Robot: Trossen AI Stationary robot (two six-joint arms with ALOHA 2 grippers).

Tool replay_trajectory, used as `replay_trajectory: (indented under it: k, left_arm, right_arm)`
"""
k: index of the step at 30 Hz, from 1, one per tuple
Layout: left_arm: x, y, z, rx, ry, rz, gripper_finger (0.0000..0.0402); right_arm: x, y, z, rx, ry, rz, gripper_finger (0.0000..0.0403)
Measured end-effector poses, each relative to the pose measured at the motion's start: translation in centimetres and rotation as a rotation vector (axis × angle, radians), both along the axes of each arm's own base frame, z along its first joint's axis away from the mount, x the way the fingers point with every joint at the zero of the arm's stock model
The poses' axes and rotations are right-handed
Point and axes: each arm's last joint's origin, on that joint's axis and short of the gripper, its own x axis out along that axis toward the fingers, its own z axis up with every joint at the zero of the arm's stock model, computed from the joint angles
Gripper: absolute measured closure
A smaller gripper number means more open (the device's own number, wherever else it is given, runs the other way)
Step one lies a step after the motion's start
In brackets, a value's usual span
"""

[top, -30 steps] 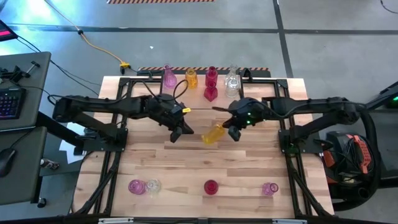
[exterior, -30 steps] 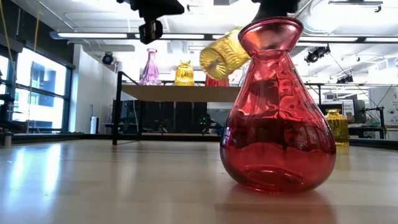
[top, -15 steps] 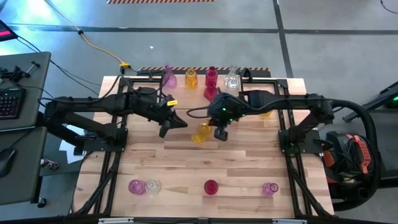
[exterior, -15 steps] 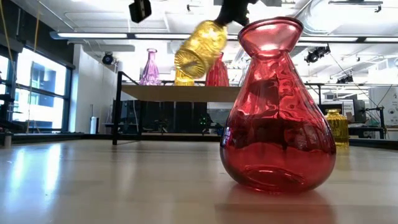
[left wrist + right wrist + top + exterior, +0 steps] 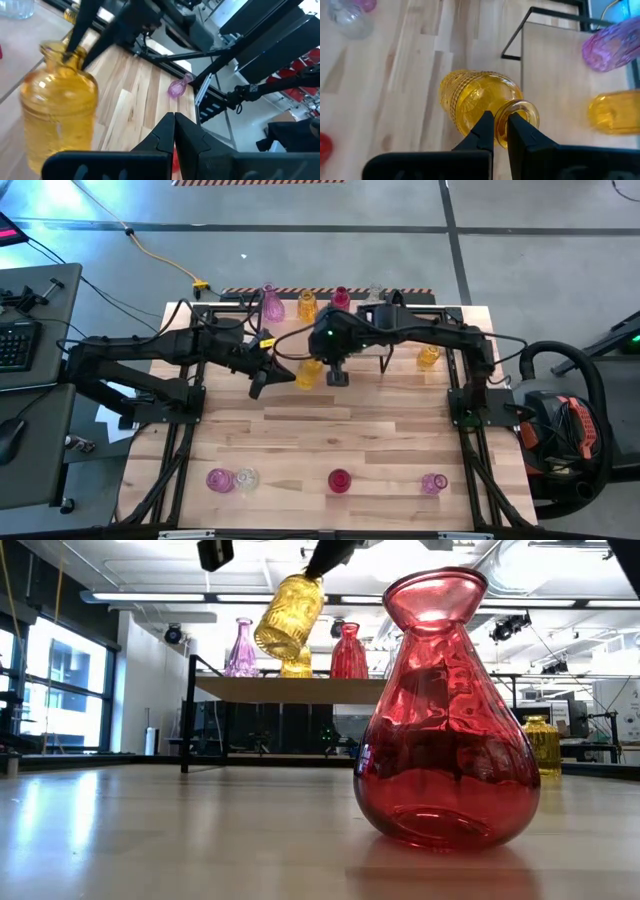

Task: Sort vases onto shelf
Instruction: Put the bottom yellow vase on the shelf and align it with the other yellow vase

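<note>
The amber vase (image 5: pixel 309 372), pinched at its rim by the right gripper (image 5: pixel 500 131), has been carried leftward, up toward the shelf (image 5: pixel 400 320); placement likely next (left gripper (image 5: pixel 174 131) closed, empty, beside it).

Grey concrete floor (image 5: pixel 520 260); yellow cable (image 5: pixel 160 255) across it. Ceiling strip lights (image 5: pixel 150 597), tall windows (image 5: pixel 60 690).

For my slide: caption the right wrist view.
Right end effector pinching the rim of a ribbed amber glass vase above the table.
</note>
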Motion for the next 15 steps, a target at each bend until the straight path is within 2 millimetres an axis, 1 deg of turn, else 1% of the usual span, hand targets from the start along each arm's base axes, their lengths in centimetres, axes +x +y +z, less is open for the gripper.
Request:
replay_trajectory:
  k: [4,8,11,15]
  left_arm:
    - [-0.1,0.0,-0.1,-0.002,0.018,-0.001,0.0399]
    - [-0.7,-0.1,0.2,-0.001,0.012,-0.001,0.0399]
    - [-1.0,-0.1,0.3,0.000,0.009,0.000,0.0399]
    - [-1.3,-0.1,0.6,0.004,-0.009,0.005,0.0399]
  right_arm:
    - [0.6,-0.5,0.3,-0.095,0.028,0.017,0.0402]
    - [1.0,-0.7,0.0,-0.176,0.076,0.072,0.0402]
    - [1.2,-0.8,0.0,-0.205,0.072,0.105,0.0402]
    - [1.4,-1.0,0.1,-0.303,0.070,0.128,0.0402]
